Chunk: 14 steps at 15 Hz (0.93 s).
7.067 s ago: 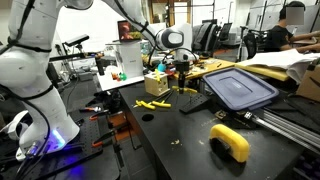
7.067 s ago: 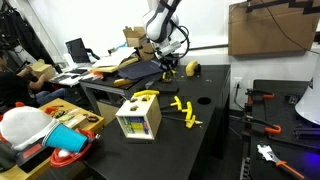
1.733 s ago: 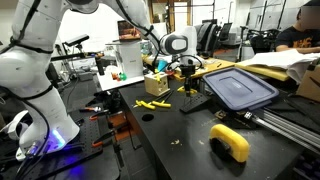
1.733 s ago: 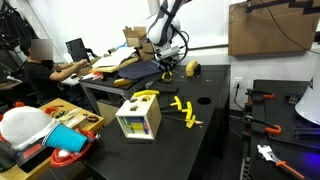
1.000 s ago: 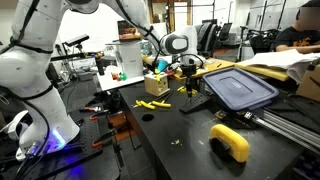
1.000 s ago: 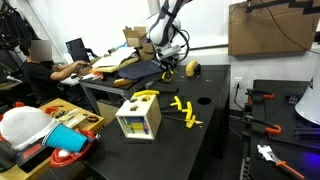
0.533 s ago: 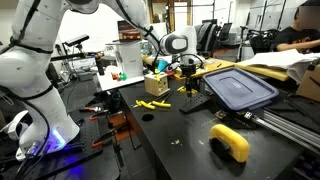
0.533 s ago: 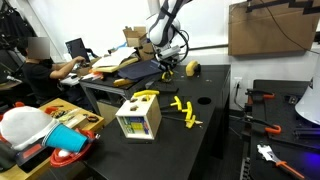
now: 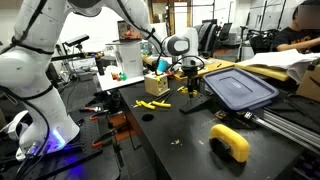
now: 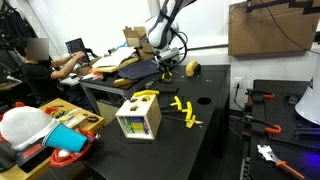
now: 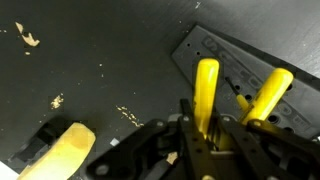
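yellow peg (image 11: 207,90), now nearer lid (image 9: 240,88), between jaws

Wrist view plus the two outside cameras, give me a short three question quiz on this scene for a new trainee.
1. True or false: the jaws are shut on a yellow stick.
2. The flat lid beside that stick is: A red, B dark blue, C white?
3. Fill in: the small box stands on a ___ table.
Key: 1 true; 2 B; 3 black.
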{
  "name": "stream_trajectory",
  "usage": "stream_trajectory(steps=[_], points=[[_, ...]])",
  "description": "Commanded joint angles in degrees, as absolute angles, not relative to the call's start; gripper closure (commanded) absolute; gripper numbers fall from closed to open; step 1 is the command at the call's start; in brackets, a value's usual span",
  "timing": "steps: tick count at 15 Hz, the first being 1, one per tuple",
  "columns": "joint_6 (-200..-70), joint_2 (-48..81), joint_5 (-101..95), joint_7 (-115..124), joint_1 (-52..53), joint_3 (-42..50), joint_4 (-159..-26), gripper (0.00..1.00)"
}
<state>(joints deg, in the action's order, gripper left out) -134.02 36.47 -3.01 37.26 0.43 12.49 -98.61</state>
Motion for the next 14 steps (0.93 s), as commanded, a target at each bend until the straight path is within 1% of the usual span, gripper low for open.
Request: stream_trajectory(steps=[1,5,14], points=[[-133.0,38.7,-2.4,36.9,-0.1,12.3,-94.8,0.96],[-132.6,39.3,-2.0,36.7,-0.1,12.1,-93.7,0.96],[-131.0,37.4,-1.3,35.8,-0.4,11.6,-95.7,0.96]])
